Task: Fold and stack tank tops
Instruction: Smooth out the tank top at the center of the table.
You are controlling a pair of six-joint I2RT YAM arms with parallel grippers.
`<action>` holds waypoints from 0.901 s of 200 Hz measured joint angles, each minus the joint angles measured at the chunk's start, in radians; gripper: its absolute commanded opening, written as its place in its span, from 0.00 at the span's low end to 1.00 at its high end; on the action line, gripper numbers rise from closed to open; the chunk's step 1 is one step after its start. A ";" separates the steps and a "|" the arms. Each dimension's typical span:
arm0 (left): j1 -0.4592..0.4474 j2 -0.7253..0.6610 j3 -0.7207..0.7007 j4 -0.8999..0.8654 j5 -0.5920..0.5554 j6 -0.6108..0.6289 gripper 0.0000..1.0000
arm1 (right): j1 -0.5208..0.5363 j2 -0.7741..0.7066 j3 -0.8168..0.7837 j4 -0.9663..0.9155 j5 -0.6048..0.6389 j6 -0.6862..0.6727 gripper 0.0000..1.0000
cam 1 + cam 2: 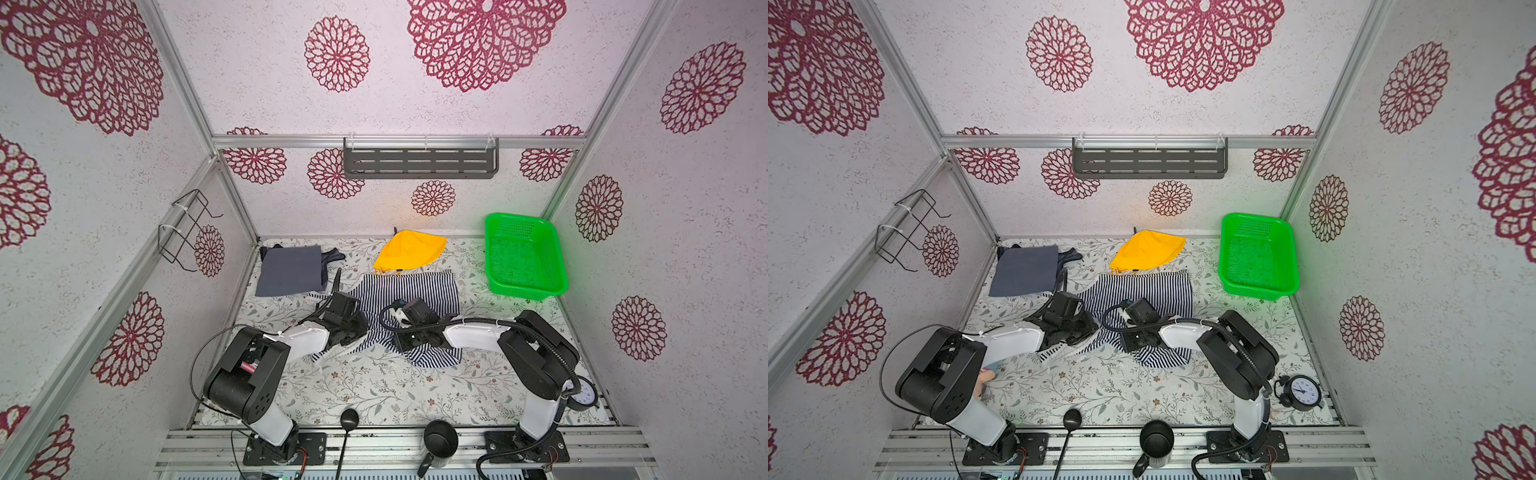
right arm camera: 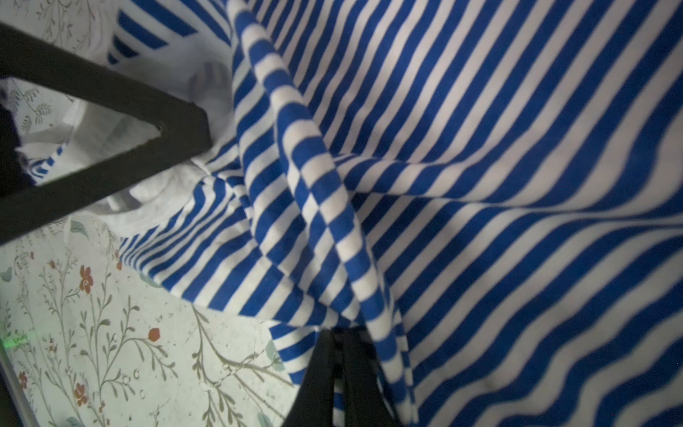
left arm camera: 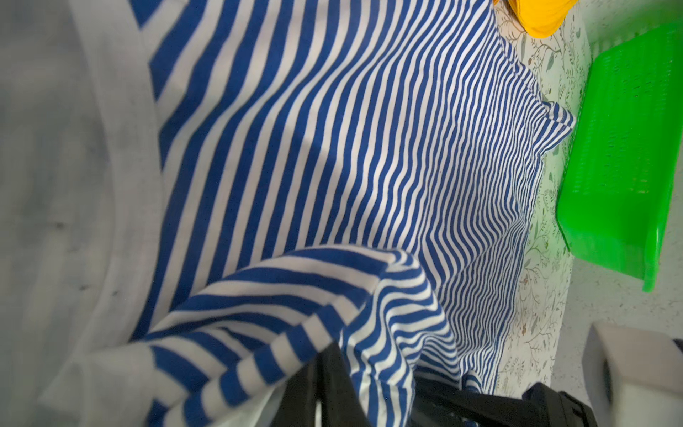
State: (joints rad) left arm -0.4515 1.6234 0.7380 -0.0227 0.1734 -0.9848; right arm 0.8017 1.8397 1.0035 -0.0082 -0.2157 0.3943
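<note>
Centrally, striped tank top [image 1: 409, 291]: soft knit in thin navy-and-white stripes, lying at the middle of the surface [image 1: 374, 390] in both top views [image 1: 1142, 286]; its far part was flat, its near part rumpled and raised under the two arms.
Stripe direction: the stripes ran up and down the frame on the flat part and slanted at the lower corners. A plain white trim band showed at the lower-left end. The bunching hid the top's true long axis.
Left tool [image 3: 329, 369]: black fingers were pressed together, pinching a raised fold of the striped cloth that draped over their tips.
Right tool [image 2: 338, 347]: fingers were pressed together on a narrow ridge of the same cloth.
Cloth against tools: the flat part lay beyond both tools, toward the upper frame. The left tool had the lower-left edge and the right tool the lower-right.
Grey tank top [image 1: 289, 270]: matte slate cloth folded into a neat rectangle at the upper left of the surface. Its longer side ran across the frame at a slight tilt, and dark navy straps poked out at its upper right. It lay apart from both tools.
Surface finish: smooth sheet printed with sprigs and small flowers.
Yellow hat [image 1: 409, 251]: smooth domed cloth, just above the striped top's far edge.
Green basket [image 1: 523, 253]: perforated plastic rectangle with rounded corners, at the upper right.
</note>
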 measured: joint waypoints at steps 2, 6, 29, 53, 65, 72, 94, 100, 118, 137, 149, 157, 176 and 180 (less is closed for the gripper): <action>0.000 0.000 0.000 -0.001 0.001 0.000 0.00 | 0.000 0.000 0.000 0.000 0.000 0.000 0.10; 0.000 0.000 0.000 -0.002 0.000 0.003 0.00 | 0.000 0.000 0.000 0.000 0.000 0.000 0.10; -0.001 -0.009 0.000 -0.021 0.002 0.005 0.00 | -0.001 0.000 0.000 0.000 -0.002 0.000 0.11; -0.005 -0.065 -0.006 -0.050 0.003 0.009 0.00 | -0.002 -0.012 0.000 -0.019 -0.011 0.000 0.26; -0.007 -0.115 -0.016 -0.058 0.008 0.010 0.00 | -0.003 -0.037 -0.005 -0.044 -0.019 0.006 0.32; -0.010 -0.146 -0.020 -0.065 0.012 0.011 0.00 | -0.003 -0.065 -0.016 -0.062 -0.021 0.006 0.36; -0.020 -0.223 -0.030 -0.088 0.016 0.014 0.00 | -0.010 -0.199 -0.065 -0.134 -0.026 0.006 0.49; -0.024 -0.241 -0.033 -0.097 0.016 0.015 0.00 | -0.014 -0.242 -0.076 -0.154 -0.025 0.008 0.49; -0.032 -0.277 -0.042 -0.124 0.017 0.016 0.00 | -0.035 -0.370 -0.099 -0.216 -0.020 0.011 0.49; -0.040 -0.306 -0.067 -0.147 0.017 0.015 0.00 | -0.071 -0.463 -0.115 -0.294 0.005 0.018 0.43; -0.048 -0.322 -0.084 -0.166 0.016 0.013 0.00 | -0.106 -0.501 -0.132 -0.346 0.019 0.026 0.37; -0.057 -0.338 -0.096 -0.183 0.016 0.010 0.00 | -0.140 -0.523 -0.149 -0.380 0.029 0.026 0.32; -0.090 -0.404 -0.135 -0.227 0.010 -0.003 0.00 | -0.209 -0.555 -0.188 -0.457 0.053 0.040 0.28; -0.097 -0.419 -0.142 -0.236 0.006 -0.007 0.00 | -0.221 -0.557 -0.193 -0.474 0.063 0.039 0.28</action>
State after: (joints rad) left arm -0.5488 1.2041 0.5957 -0.2584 0.1795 -0.9920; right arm 0.5808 1.2827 0.8104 -0.4824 -0.1528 0.4335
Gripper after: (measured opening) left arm 0.041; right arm 0.285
